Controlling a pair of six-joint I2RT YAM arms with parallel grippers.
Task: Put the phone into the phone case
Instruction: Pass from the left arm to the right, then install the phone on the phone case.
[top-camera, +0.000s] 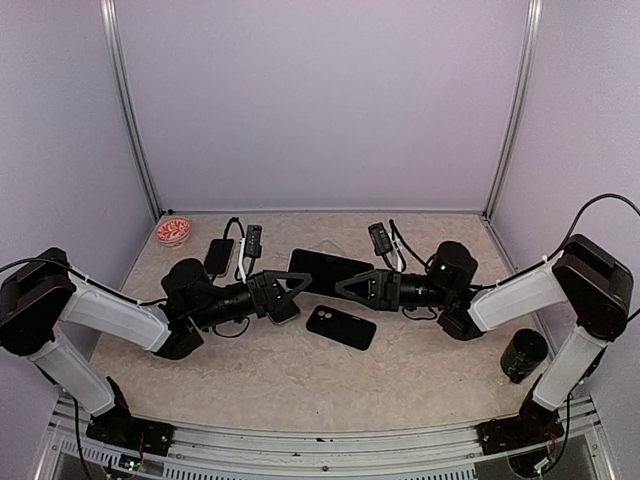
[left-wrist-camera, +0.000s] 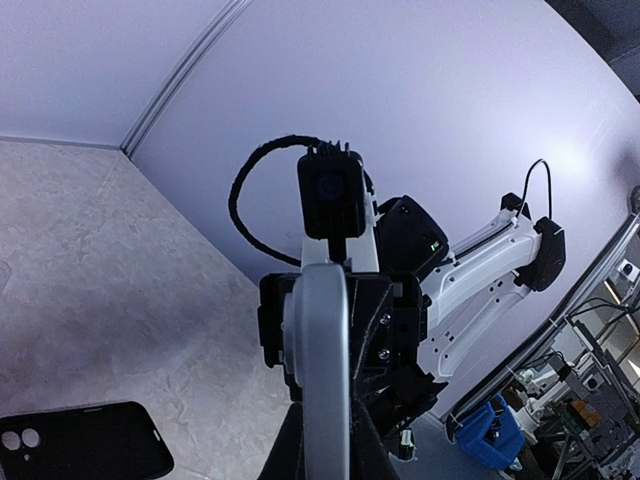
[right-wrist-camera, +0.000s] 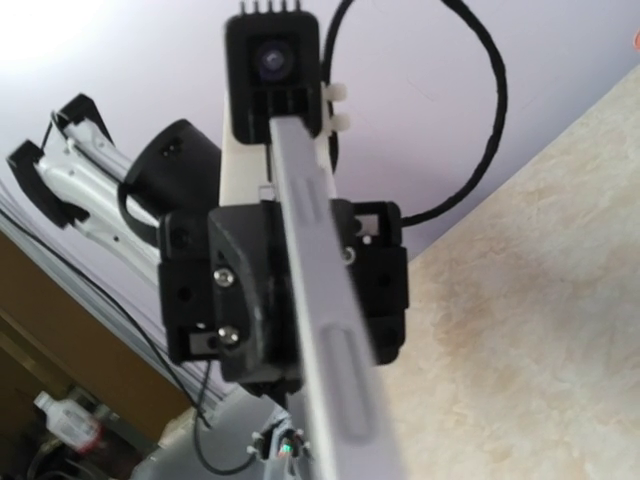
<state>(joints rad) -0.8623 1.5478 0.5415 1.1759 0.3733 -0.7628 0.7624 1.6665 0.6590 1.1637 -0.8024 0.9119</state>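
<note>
left gripper (top-camera: 290, 293) clamps phone (top-camera: 326, 266), right gripper (top-camera: 350, 288) (grip unclear) at its other end

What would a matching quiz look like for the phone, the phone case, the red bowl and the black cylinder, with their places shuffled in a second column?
Column one:
1 phone
2 phone case
3 red bowl
4 black cylinder

Column two:
A far left corner of the table
B between the left claw and the right claw
C flat on the table, near the middle
D right side of the table

Pairs: 1-B, 2-C, 3-A, 4-D
</note>
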